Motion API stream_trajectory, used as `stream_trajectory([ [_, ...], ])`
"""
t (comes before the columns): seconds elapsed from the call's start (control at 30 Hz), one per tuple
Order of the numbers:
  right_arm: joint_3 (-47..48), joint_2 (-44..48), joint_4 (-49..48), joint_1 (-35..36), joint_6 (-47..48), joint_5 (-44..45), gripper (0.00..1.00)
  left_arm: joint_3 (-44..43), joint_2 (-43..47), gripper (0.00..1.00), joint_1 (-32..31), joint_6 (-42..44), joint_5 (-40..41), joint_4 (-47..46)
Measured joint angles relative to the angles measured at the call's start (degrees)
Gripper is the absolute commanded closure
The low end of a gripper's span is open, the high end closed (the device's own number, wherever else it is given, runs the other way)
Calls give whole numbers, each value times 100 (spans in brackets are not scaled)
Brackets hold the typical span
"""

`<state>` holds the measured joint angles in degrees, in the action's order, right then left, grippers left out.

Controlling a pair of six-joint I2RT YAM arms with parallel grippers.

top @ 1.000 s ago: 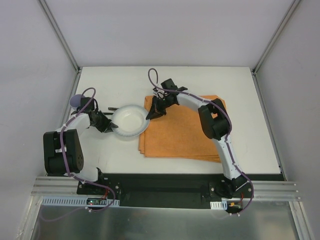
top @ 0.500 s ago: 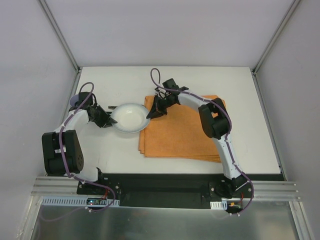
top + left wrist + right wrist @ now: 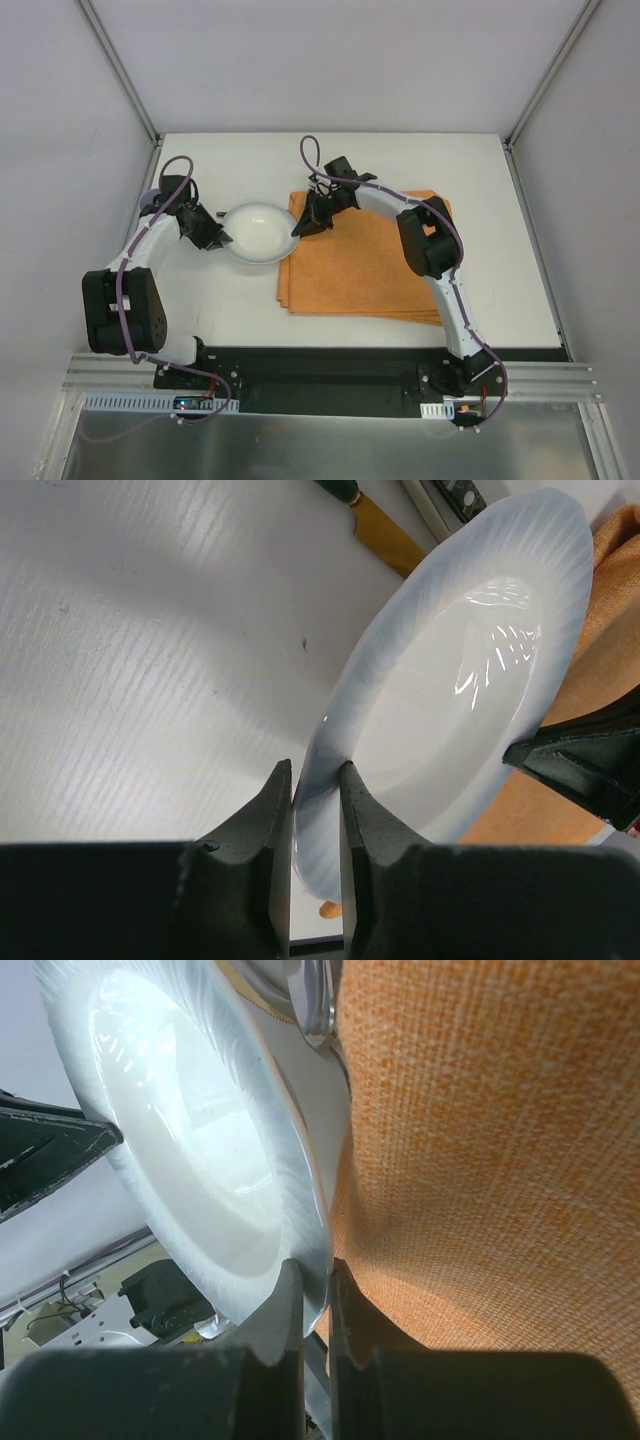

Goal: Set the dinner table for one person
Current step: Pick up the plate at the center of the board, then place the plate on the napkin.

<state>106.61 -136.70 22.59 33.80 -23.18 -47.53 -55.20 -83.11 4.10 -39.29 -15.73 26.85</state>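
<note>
We found the table (image 3: pixel 400 160) where it had to be: under everything, a broad, matte white slab filling the cell floor. It looked rigid and fixed, a surface to set things on, not something to grasp.

At the left, the left gripper (image 3: pixel 218 241) was pinching the plate's (image 3: pixel 258 232) left rim, its fingers (image 3: pixel 278 790) pressed on either side of the edge. A utensil (image 3: pixel 385 535) lay just beyond. The plate sat left of centre, its right rim over the cloth's (image 3: pixel 370 260) left edge, and there the right gripper (image 3: pixel 300 228) was clamped on the opposite rim.

We judged the plate glazed – slick, stiff and breakable – so thin rim pinches could slip. Two opposite holds suited it. We could not tell whether it was lifted clear.
</note>
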Motion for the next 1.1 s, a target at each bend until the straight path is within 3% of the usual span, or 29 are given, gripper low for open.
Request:
stream_trajectory([
  [0.63,278,448,326,-76,164,363,99,-940,42,100,-348,149,339,479],
  [1.1,-142,1624,1156,-238,748,1569,99,-1652,-369,100,-938,332,55,509],
])
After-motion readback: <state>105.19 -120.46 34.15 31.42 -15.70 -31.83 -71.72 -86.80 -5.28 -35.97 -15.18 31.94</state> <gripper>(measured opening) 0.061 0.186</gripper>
